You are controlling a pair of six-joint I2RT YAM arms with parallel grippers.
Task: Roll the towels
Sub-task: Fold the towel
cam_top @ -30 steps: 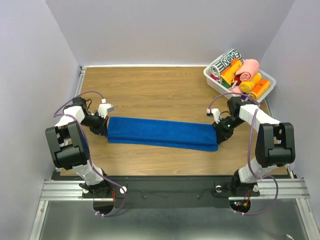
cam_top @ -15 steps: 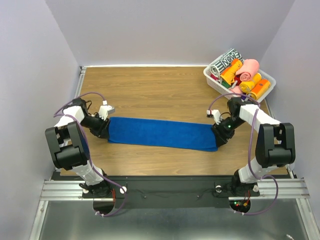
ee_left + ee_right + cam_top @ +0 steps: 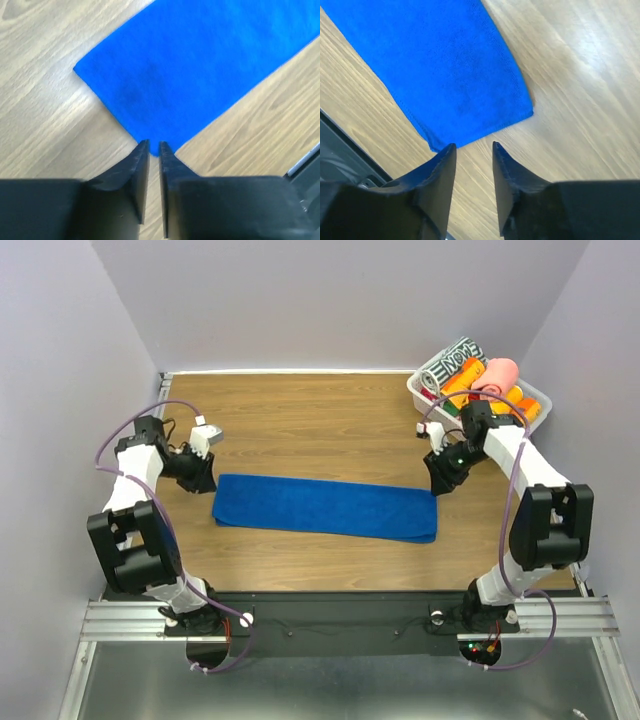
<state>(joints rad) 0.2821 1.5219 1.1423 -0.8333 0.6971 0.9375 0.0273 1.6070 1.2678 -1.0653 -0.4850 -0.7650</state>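
The blue towel [image 3: 325, 508] lies flat on the surface [image 3: 320, 430] as a long folded strip running left to right, tilted a little so its right end sits nearer; the pink towel [image 3: 497, 373] rests rolled on top of the bin [image 3: 432, 410] at the far right. The left tool [image 3: 153, 145] hangs just above the strip's left near corner with only a thin slit between its jaws and nothing in them; the right tool [image 3: 473, 146] hovers over the right end, jaws partly apart, also empty. The step in hand looks like starting the roll from one short end; to do it well, pinch that end across its whole width, turn it over tightly onto itself, and keep the roll square to the long sides so it does not cone; the other tool could press the strip down to stop it sliding. The layers seem evenly stacked, though the right wrist view shows a stitched hem that may catch. There is bare wood far of the strip for swinging; the bin crowds the right arm, and the near rail lies close behind.
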